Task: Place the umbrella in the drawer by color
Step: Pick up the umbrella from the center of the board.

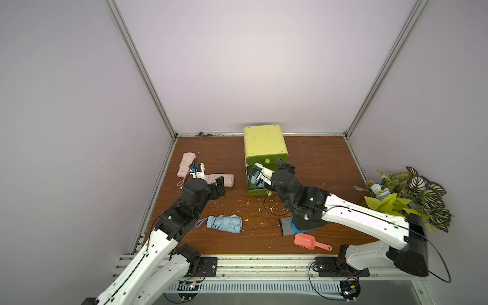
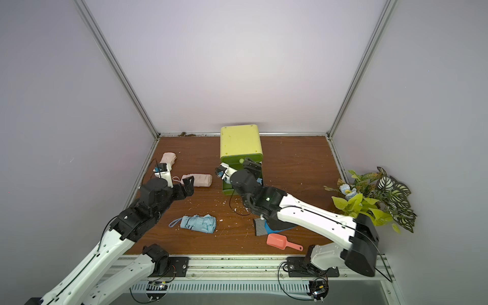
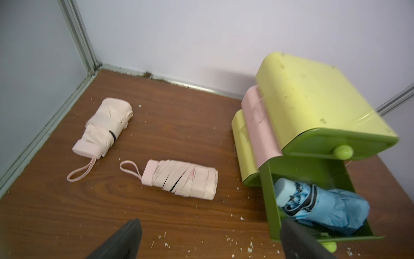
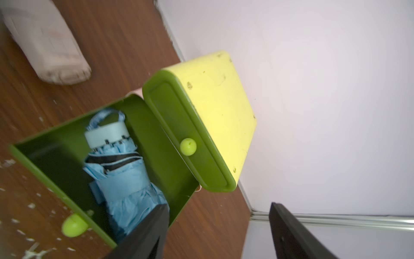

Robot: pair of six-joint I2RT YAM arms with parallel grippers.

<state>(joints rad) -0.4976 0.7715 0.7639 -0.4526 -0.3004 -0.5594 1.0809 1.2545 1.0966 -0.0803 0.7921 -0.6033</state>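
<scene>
A green drawer unit (image 1: pixel 264 142) stands at the back of the table, its top drawer (image 4: pixel 179 125) shut. A lower drawer (image 4: pixel 156 125) is pulled out, and a folded blue umbrella (image 4: pixel 125 177) lies inside it, also seen in the left wrist view (image 3: pixel 331 206). My right gripper (image 4: pixel 217 208) hangs open near this drawer, holding nothing. A second blue umbrella (image 1: pixel 224 224) lies on the table in front. Two pink umbrellas (image 3: pixel 105 127) (image 3: pixel 186 179) lie at the left. My left gripper (image 3: pixel 210 222) is open and empty just in front of the nearer pink one (image 1: pixel 224 179).
A fake plant (image 1: pixel 406 195) fills the right edge. A coral scoop (image 1: pixel 309 241) and a grey-and-blue cloth item (image 1: pixel 287 224) lie under my right arm. White crumbs (image 1: pixel 266 206) are scattered on the wood. The unit shows a pink middle band (image 3: pixel 257 125).
</scene>
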